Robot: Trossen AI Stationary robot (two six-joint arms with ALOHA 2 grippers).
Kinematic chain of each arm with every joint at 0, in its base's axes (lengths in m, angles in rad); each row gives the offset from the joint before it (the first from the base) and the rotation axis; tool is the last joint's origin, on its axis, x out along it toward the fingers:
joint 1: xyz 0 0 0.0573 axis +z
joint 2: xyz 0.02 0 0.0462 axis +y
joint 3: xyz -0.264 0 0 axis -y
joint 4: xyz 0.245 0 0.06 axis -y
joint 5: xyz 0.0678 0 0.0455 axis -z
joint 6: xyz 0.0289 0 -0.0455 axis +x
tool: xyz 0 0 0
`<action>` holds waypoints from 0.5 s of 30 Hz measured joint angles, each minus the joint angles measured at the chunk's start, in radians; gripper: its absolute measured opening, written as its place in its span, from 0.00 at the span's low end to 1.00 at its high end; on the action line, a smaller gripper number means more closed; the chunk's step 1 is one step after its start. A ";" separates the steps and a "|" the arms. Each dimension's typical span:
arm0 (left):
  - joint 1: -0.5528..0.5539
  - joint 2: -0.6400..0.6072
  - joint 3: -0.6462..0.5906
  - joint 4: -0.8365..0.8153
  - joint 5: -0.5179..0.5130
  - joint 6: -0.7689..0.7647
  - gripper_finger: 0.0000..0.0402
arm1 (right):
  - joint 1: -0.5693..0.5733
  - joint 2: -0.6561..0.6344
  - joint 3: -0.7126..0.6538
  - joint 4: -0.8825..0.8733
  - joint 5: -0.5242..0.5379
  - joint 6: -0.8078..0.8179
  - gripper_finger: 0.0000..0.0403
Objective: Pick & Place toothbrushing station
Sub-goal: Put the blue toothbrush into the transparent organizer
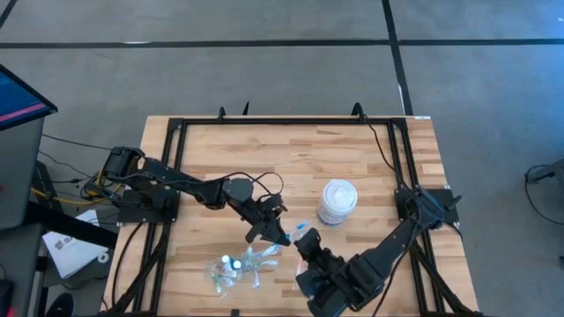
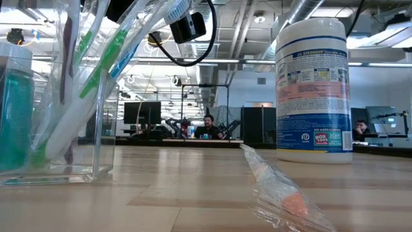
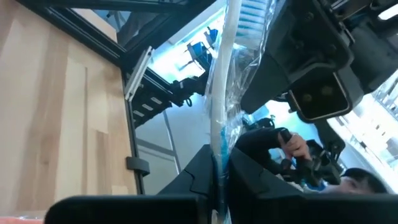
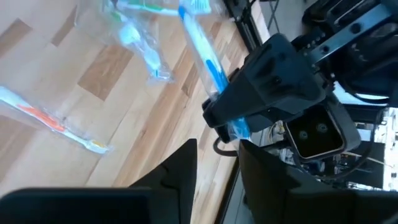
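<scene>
Two arms meet above my bench (image 1: 370, 167): left pincer (image 1: 280, 236) clamps a wrapped blue toothbrush (image 4: 202, 53); right pincer (image 1: 304, 246) hovers alongside, fingers parted, empty.

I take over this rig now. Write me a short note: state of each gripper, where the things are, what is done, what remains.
Left gripper: shut on a wrapped blue toothbrush, held above the table.
Right gripper: fingers apart, empty, right beside the left gripper.
Things: a clear holder already has several toothbrushes; small bottles stand with them; one wrapped orange toothbrush lies loose on the table.
Left: place the held brush, then the loose one.
</scene>
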 joint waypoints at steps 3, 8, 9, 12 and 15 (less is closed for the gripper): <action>0.003 -0.002 -0.001 -0.010 0.000 0.028 0.03 | 0.013 0.000 0.000 0.003 0.013 0.028 0.28; 0.003 -0.074 -0.047 -0.019 -0.001 0.073 0.03 | 0.027 0.000 0.000 0.022 0.015 0.083 0.28; 0.003 -0.093 -0.058 -0.019 -0.004 0.085 0.03 | 0.029 0.000 0.000 0.025 0.015 0.089 0.28; -0.007 -0.171 -0.108 -0.017 -0.019 0.134 0.03 | 0.031 0.000 0.000 0.029 0.018 0.114 0.28; -0.020 -0.254 -0.166 -0.019 -0.055 0.181 0.03 | 0.031 0.000 0.000 0.033 0.018 0.137 0.28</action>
